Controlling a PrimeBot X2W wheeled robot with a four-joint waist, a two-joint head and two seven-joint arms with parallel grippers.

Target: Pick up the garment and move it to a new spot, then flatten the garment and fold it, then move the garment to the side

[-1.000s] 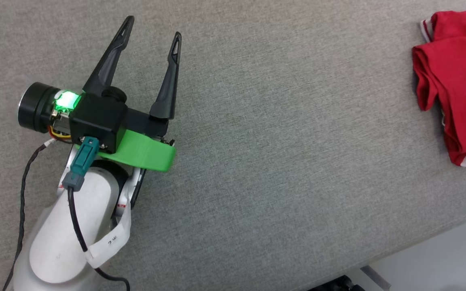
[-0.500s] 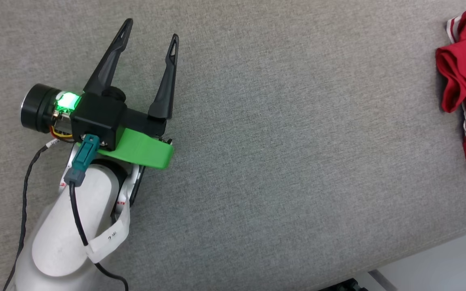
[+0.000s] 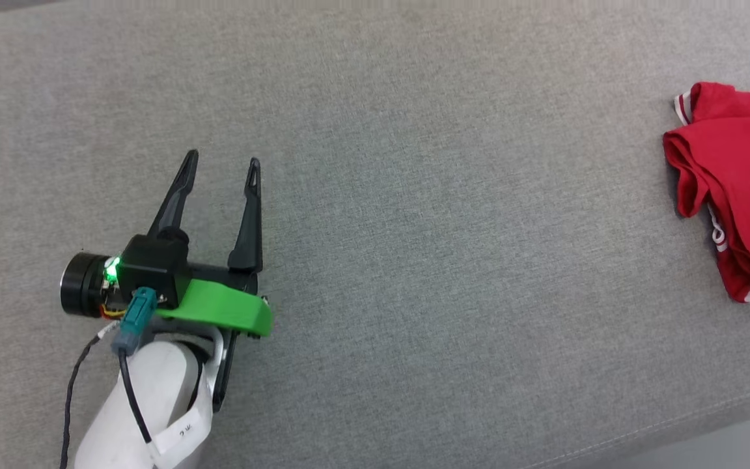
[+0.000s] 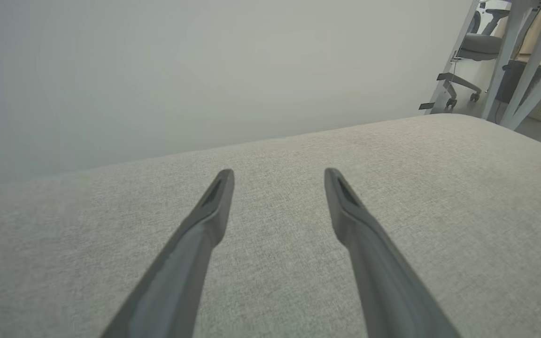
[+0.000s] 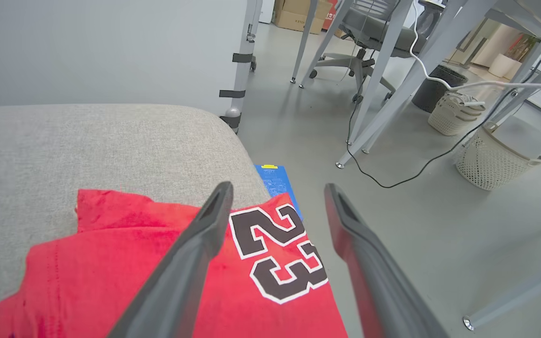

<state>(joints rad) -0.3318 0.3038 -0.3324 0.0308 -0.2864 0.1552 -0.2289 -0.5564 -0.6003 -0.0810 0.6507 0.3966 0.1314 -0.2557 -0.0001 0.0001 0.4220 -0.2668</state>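
Left gripper (image 3: 223, 158) and right gripper (image 5: 277, 186) fingers gape empty; the garment (image 5: 111, 263), lower frame, seems to overhang the worktop (image 5: 87, 141) edge and could slide off.

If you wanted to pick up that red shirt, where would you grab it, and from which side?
Probably the garment by its raised fold, on the edge facing the middle of the grey surface. The fold stands up off the cloth, so fingers can close around it. Come from above with the right gripper, which hangs open over the shirt.
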